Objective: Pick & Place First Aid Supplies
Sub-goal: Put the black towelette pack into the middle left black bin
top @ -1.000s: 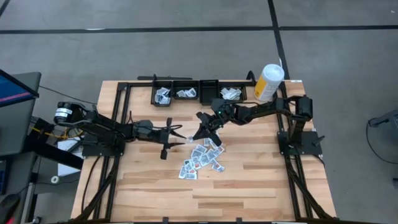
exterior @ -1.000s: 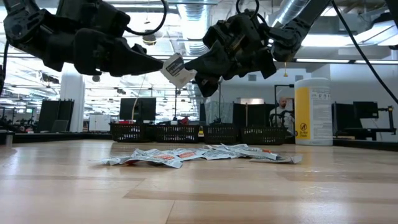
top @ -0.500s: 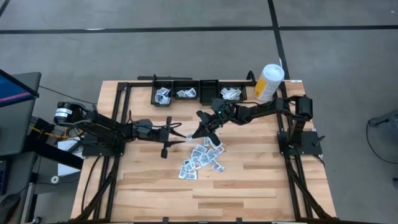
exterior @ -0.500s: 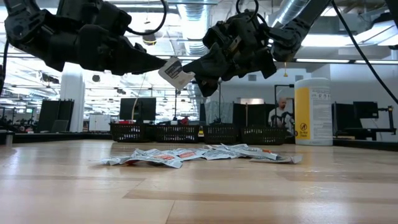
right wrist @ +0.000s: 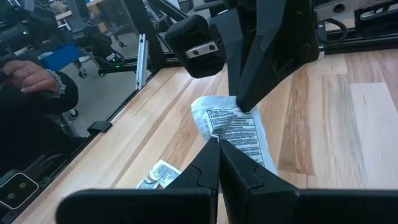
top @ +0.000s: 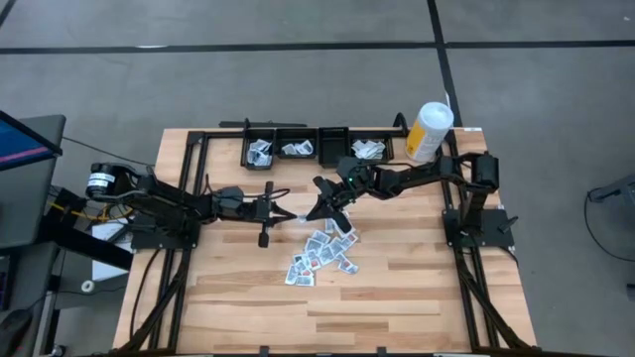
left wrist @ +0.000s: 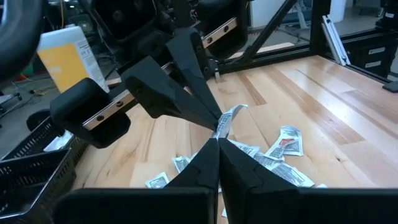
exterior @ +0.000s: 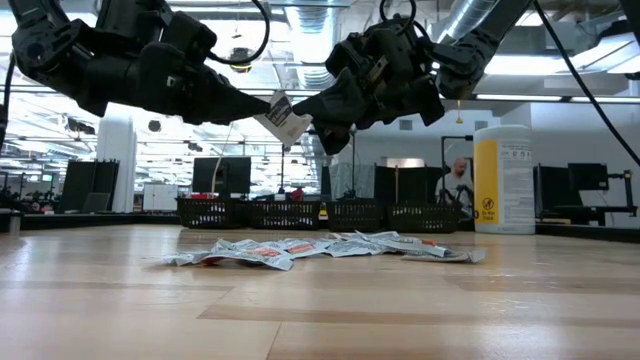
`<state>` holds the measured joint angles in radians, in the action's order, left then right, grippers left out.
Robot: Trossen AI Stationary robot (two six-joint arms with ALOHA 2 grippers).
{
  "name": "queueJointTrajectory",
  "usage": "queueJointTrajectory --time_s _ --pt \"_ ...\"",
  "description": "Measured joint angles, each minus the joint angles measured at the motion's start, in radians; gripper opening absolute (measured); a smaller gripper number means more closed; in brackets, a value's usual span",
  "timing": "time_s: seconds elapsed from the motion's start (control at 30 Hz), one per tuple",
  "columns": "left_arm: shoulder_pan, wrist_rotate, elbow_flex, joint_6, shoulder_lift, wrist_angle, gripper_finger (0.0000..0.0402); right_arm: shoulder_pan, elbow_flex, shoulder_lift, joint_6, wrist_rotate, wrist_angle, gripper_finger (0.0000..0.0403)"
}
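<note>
Looking down in the high view, the left hand and right hand meet at centre frame above the surface, both pinched shut on one packet; the loose pile lies just below.

In the low view, the packet hangs aloft, upper centre.

The left wrist view shows it edge-on; the right wrist view shows its printed face.

Judgement: this is a handover. The right hand should release only once the left grip is firm, then draw straight away.
</note>
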<state>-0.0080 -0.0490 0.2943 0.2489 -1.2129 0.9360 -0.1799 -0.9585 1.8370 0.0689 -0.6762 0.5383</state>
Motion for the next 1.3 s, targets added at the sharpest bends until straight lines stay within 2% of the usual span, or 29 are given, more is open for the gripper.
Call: queueJointTrajectory --time_s 0.17,0.3,0.53,0.93,1.1,1.3 --pt "0.0 0.003 0.0 -0.003 0.0 -0.001 0.0005 0.003 0.0 0.0 0.0 0.004 -0.003 0.0001" --pt "0.0 0.005 0.0 -0.003 0.0 -0.004 0.0005 0.027 0.0 0.0 -0.055 0.035 -0.026 0.002" --pt "0.001 0.009 0.0 -0.003 0.0 -0.013 0.0006 0.076 0.0 -0.001 -0.077 0.225 -0.046 0.0082" --pt "0.001 0.007 0.0 -0.003 0.0 -0.021 0.0006 0.071 0.0 -0.001 -0.079 0.286 -0.079 0.02" --pt "0.005 0.099 0.0 0.005 0.0 -0.031 0.0005 0.068 0.0 -0.001 -0.08 0.314 -0.107 0.0243" --pt "0.063 0.251 0.0 0.008 0.0 -0.038 0.0006 0.05 0.0 -0.001 -0.103 0.312 -0.135 0.0252"
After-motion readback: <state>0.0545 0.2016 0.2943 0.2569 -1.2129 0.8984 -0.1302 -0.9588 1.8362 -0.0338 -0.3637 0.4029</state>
